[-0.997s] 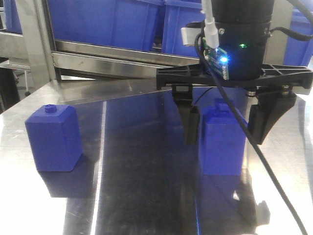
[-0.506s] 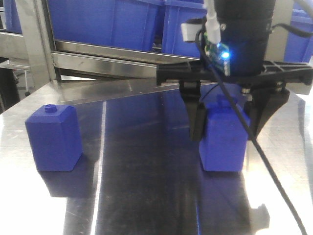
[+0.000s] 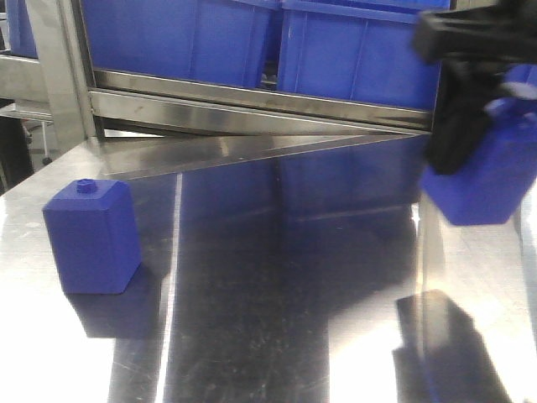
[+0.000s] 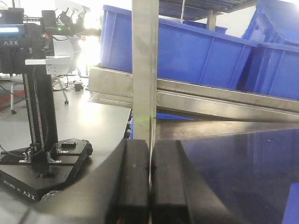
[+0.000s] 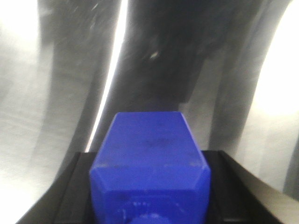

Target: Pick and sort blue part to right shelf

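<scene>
front view: the right hand (image 3: 470, 134) sits at the upper right edge of frame, clamped on the blue part (image 3: 491, 180), which hangs clear of the counter (image 3: 277, 319) with its reflection below it. both are blurred, so the tilt of the part is hard to judge. the squat blue block (image 3: 92, 239) stands well apart at the left. behind, the right shelf (image 3: 252, 105) carries its blue bins (image 3: 352, 54) just above a steel rail.

left wrist view: the left hand (image 4: 149, 186) has its fingers pressed together with nothing between them, low beside the shelf's upright post.

right wrist view: only here is the grip plain: the part fills the gap between the two black fingers, cap end toward the camera, the counter smeared beneath it.

risks, as i judge them: smooth plastic held by its sides could slip or twist if the arm swings fast, and the part could knock the rail or a bin lip if brought in too low. the front view alone shows that clearance; the wrist view alone shows how squarely the part sits.
</scene>
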`<state>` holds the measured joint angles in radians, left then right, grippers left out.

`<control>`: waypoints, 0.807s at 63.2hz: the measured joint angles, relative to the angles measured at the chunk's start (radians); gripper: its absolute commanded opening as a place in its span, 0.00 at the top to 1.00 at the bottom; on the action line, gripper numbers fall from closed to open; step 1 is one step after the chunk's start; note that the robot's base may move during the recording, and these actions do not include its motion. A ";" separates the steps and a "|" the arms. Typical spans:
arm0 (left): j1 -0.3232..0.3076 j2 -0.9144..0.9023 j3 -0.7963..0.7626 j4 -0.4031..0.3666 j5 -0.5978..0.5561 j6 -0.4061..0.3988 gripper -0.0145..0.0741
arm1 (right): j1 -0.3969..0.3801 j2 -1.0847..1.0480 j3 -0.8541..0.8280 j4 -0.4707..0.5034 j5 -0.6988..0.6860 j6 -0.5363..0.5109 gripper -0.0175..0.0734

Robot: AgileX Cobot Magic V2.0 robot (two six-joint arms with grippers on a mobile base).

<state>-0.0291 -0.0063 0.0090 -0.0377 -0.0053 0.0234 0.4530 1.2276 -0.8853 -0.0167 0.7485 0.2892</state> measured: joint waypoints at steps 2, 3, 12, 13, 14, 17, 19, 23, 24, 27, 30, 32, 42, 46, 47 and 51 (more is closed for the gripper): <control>0.000 0.000 0.000 0.000 0.000 0.000 0.70 | -0.025 -0.036 0.031 0.006 -0.026 -0.032 0.32; 0.000 0.000 0.000 0.000 0.000 0.000 0.70 | -0.043 -0.051 0.043 0.011 -0.047 -0.056 0.32; 0.000 0.000 0.000 0.000 0.000 0.000 0.70 | -0.160 -0.192 0.171 0.025 -0.201 -0.153 0.32; 0.000 0.000 0.000 0.000 0.000 0.000 0.70 | -0.178 -0.213 0.191 0.027 -0.228 -0.160 0.32; 0.000 0.000 0.000 0.000 0.000 0.000 0.70 | -0.189 -0.226 0.205 0.027 -0.246 -0.163 0.32; 0.000 0.000 0.000 0.000 0.000 0.000 0.70 | -0.228 -0.267 0.246 0.028 -0.310 -0.169 0.32; 0.000 0.000 0.000 0.000 0.000 0.000 0.70 | -0.248 -0.296 0.274 0.028 -0.343 -0.171 0.32; 0.000 0.000 0.000 0.000 0.000 0.000 0.70 | -0.286 -0.367 0.341 0.028 -0.411 -0.175 0.32; 0.000 0.000 0.000 0.000 0.000 0.000 0.70 | -0.296 -0.389 0.360 0.028 -0.430 -0.177 0.32; 0.000 0.000 0.000 0.000 0.000 0.000 0.70 | -0.312 -0.433 0.394 0.028 -0.465 -0.177 0.32; 0.000 0.000 0.000 0.000 0.000 0.000 0.70 | -0.324 -0.478 0.425 0.028 -0.484 -0.180 0.32; 0.000 0.000 0.000 0.000 0.000 0.000 0.70 | -0.329 -0.517 0.447 0.028 -0.492 -0.180 0.32; 0.000 0.000 0.000 0.000 0.000 0.000 0.70 | -0.333 -0.707 0.512 0.017 -0.493 -0.180 0.32; 0.000 0.000 0.000 0.000 0.000 0.000 0.70 | -0.333 -0.776 0.526 0.005 -0.489 -0.180 0.32; 0.000 0.000 0.000 0.000 0.000 0.000 0.70 | -0.333 -0.791 0.528 0.002 -0.488 -0.180 0.32; 0.000 0.000 0.000 0.000 0.000 0.000 0.70 | -0.333 -0.867 0.539 -0.012 -0.484 -0.180 0.32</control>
<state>-0.0291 -0.0063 0.0090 -0.0377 -0.0053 0.0234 0.1202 0.3606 -0.3458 -0.0287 0.2645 0.1094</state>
